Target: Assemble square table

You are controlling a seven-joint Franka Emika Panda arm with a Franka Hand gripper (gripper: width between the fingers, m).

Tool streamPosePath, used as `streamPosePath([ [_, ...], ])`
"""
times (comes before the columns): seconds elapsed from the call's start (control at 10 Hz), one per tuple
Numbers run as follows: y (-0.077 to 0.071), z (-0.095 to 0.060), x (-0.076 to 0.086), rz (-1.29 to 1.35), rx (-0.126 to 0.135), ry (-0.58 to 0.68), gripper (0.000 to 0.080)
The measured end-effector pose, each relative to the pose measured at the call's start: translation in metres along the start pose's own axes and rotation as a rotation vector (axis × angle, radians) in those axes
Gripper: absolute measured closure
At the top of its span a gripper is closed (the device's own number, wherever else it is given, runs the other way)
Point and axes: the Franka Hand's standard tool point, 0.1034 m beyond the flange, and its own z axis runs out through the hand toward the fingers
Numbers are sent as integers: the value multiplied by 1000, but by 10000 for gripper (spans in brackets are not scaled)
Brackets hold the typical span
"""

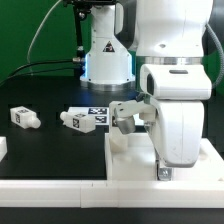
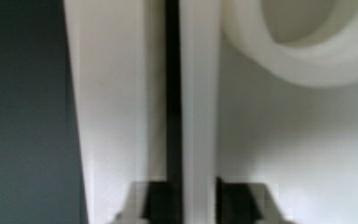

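1. Jaws: nearly together. The gripper (image 2: 197, 200) appears clamped on the raised rim of the table top (image 1: 130, 160), with a fingertip (image 2: 149, 198) against each side.
2. Location: the table top lies flat at the exterior view's right, under the arm. One corner socket (image 2: 297, 45) shows empty.
3. Progress: early. First leg and second leg lie loose; third leg stands in the table top's back left corner. A fourth may be the white piece cut off at the exterior view's left edge.
4. Outstanding: fitting the remaining legs, by my judgement.

The exterior camera faces the arm (image 1: 175, 100) across the table (image 1: 50, 150). The wrist camera looks closely at the white top (image 2: 300, 140), which both views share.
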Motion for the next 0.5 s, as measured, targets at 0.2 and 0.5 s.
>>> streamPosePath([
  [0.2, 0, -1, 0, 17, 2, 0, 574],
  [0.5, 17, -36, 1, 120, -6, -7, 239],
])
